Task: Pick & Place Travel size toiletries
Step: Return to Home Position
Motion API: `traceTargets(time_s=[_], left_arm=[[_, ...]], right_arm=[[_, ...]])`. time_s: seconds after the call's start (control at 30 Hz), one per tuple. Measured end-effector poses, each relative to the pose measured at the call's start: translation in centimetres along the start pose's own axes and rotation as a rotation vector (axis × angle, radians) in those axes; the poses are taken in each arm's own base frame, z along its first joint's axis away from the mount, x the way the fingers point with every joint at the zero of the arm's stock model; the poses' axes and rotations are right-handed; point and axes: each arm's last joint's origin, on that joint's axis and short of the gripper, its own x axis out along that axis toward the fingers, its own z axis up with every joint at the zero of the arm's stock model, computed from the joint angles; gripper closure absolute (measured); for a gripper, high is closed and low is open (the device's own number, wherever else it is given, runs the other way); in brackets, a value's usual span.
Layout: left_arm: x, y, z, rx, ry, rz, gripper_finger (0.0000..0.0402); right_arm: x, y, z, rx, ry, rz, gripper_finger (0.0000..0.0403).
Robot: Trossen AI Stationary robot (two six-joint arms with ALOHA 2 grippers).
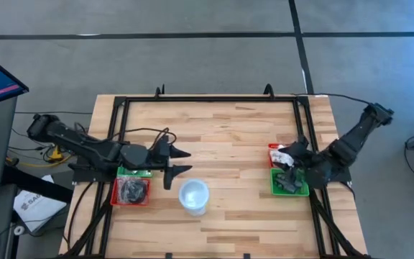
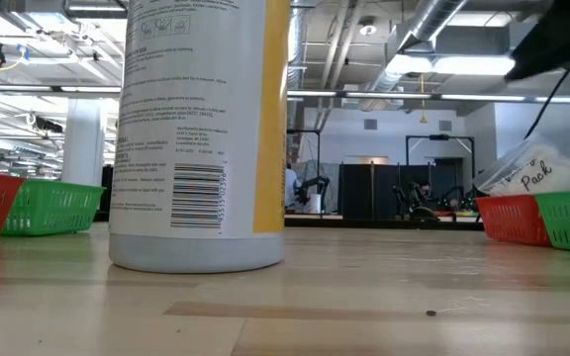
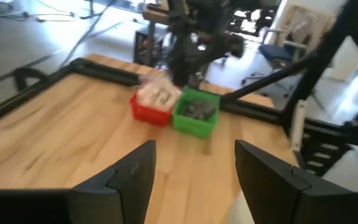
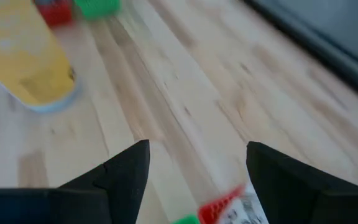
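As all the toiletries (image 1: 131,191) but the white bottle sit in trays (image 1: 290,193) and the left jaws and right jaws gape empty, I judge only homing remains.

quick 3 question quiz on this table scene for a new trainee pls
1. True or false: the white cylindrical plastic bottle stands upright on the wooden table.
2. The green plastic mesh bin on the right holds: A dark oblong pieces; B a white pack; C nothing.
3. Fill in: the left end effector, near the bottle, and the right end effector, by the green bin, both have fingers ____.
Key: 1 true; 2 A; 3 open.
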Motion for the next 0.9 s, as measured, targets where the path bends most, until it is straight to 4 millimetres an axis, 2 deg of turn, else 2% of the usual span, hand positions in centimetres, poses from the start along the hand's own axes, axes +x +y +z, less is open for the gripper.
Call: traceTargets(time_s=[0.17, 0.33, 0.57, 0.7, 0.8, 0.9], left_arm=[[-1.6, 1.2, -1.7, -0.023, -0.078, 0.068, 0.0192], [-2.8, 2.3, -3.1, -0.036, -0.189, 0.046, 0.0192], [-3.0, 3.8, -5.2, -0.077, -0.285, 0.055, 0.0192], [-3.0, 4.1, -5.6, -0.070, -0.284, 0.063, 0.0192], [-3.1, 4.0, -5.3, -0.053, -0.313, 0.059, 0.0192], [-3.0, 4.2, -5.1, -0.049, -0.328, 0.063, 0.0192]], right_arm=[[-1.7, 0.1, -0.4, -0.035, -0.210, 0.022, 0.0148], [-2.9, 0.0, -0.4, -0.094, -0.445, -0.035, 0.0148], [-3.9, -0.1, -1.1, -0.111, -0.528, 0.032, 0.0148], [-3.2, 0.4, -3.4, -0.090, -0.605, 0.065, 0.0148], [-2.8, 1.4, -4.7, -0.040, -0.629, 0.099, 0.0148], [-2.7, 3.2, -5.0, -0.058, -0.632, 0.090, 0.0148]])
